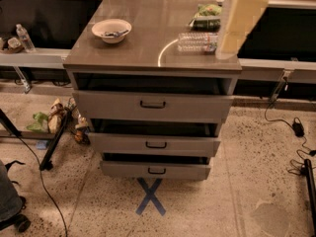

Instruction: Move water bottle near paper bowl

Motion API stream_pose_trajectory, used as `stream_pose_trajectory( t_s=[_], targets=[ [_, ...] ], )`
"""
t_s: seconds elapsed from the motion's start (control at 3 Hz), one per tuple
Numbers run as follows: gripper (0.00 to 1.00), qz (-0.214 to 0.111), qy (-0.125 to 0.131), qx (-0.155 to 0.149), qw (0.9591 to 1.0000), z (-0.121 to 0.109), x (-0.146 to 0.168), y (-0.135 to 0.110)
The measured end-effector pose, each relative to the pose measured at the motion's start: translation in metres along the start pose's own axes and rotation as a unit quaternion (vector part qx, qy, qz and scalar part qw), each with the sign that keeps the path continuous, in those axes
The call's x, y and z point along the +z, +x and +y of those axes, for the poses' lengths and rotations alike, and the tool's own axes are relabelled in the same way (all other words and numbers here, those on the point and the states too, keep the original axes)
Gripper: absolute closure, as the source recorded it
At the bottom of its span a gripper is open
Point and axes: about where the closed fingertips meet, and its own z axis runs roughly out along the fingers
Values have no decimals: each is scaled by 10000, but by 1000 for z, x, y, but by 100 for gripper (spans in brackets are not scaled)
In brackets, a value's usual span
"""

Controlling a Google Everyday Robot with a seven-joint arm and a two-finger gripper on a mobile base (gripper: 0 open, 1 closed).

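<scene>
The water bottle [197,41] lies on its side on the right part of the cabinet top [148,53], clear and ribbed. The paper bowl [111,30] sits at the top's left rear, off-white with a dark small item inside. My gripper [228,48] shows as a pale yellowish blurred shape hanging over the top's right edge, just to the right of the bottle and partly in front of its end. Bottle and bowl stand well apart.
A green snack bag [207,15] lies behind the bottle. The cabinet has three drawers pulled partly out [153,105]. A smaller bottle [24,37] stands on a shelf at left. Cables and litter lie on the floor; a blue tape X [150,196] marks the front.
</scene>
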Motion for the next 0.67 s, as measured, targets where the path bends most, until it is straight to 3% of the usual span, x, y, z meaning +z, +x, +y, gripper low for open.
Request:
stream_pose_trajectory(
  t_s=[0.33, 0.67],
  targets=[
    [0, 298, -440, -349, 9980, -19, 85, -2],
    [0, 322, -450, -311, 9980, -19, 88, 3]
  ],
)
